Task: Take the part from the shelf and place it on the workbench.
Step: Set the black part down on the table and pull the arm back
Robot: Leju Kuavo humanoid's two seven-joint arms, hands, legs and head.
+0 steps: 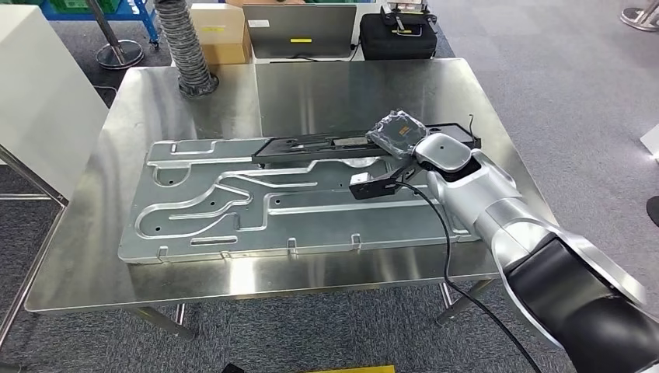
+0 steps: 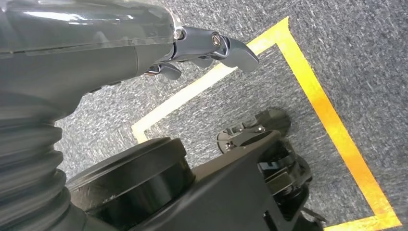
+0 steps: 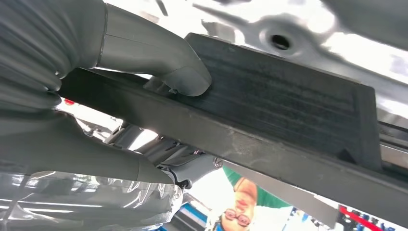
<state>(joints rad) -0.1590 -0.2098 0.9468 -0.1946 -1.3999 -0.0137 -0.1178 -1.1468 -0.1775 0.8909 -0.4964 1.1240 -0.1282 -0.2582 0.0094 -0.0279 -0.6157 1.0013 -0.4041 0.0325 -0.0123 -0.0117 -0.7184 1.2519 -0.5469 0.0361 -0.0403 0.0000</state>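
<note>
A long black part (image 1: 311, 148) lies along the far edge of a big stamped silver plate (image 1: 256, 210) on the steel workbench (image 1: 326, 85). My right hand (image 1: 400, 134), its back wrapped in clear film, grips the part's right end. In the right wrist view the thumb (image 3: 183, 77) presses on the part's flat black face (image 3: 288, 101) and darker fingers (image 3: 192, 168) curl under it. My left hand (image 2: 207, 45) hangs beside my body over grey carpet, fingers apart and holding nothing.
A ribbed grey hose (image 1: 186, 47) stands at the bench's far left. Behind the bench are a cardboard box (image 1: 221, 31), a grey case (image 1: 299, 31) and a black case (image 1: 396, 35). A black cable (image 1: 447, 249) trails from my right wrist. Yellow tape (image 2: 327, 110) marks the floor.
</note>
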